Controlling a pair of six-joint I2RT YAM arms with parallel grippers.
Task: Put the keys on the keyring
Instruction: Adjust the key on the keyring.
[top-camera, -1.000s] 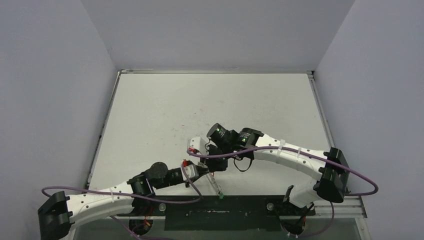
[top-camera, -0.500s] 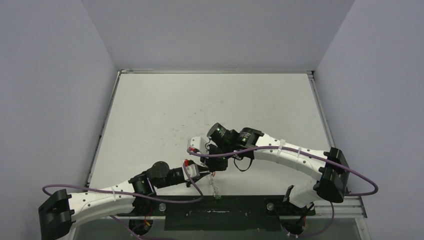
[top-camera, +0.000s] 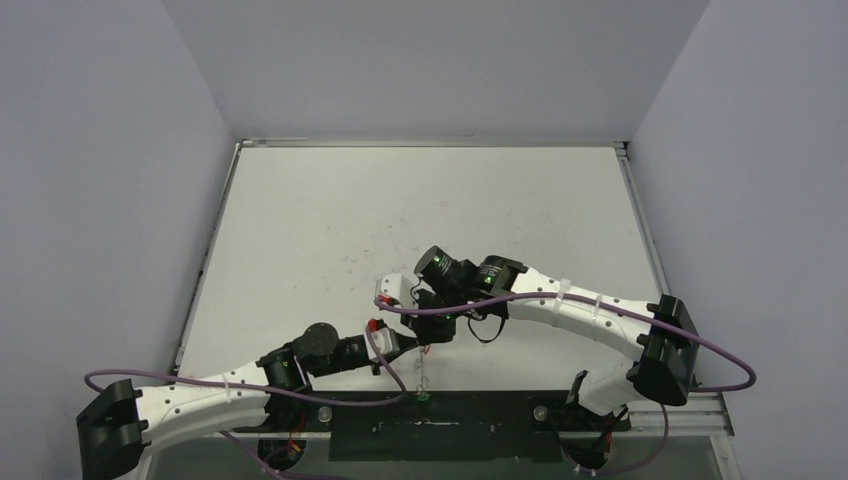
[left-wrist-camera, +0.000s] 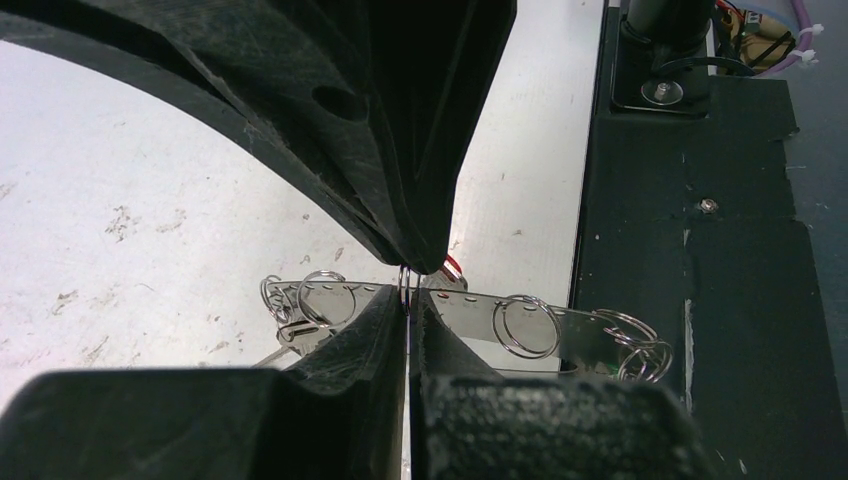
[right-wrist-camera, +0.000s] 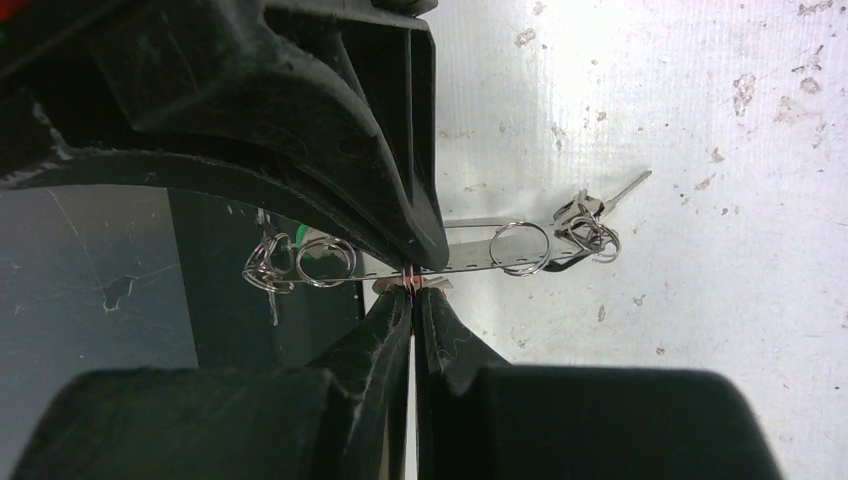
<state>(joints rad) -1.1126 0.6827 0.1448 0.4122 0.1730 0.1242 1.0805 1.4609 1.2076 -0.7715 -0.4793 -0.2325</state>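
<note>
Left gripper (left-wrist-camera: 408, 308) pinched narrow on small upright ring of keyring (left-wrist-camera: 470, 305); right gripper (right-wrist-camera: 412, 300) closed tight on red sliver, judged red-tagged key (right-wrist-camera: 410, 281); met tip to tip low over table (top-camera: 300, 220). Keyring stretched toward 6 o'clock from pinch in top view; green-tagged key (top-camera: 424, 396) at that end. To do well: hold ring dead steady with left; nudge key hole onto ring's split with right, tiny twists; no pulling apart, risk of ring slipping free; split too small to see.

White scuffed table (top-camera: 330, 220), black plate (top-camera: 440, 425) along its near edge, pale grey walls (top-camera: 430, 60)
</note>
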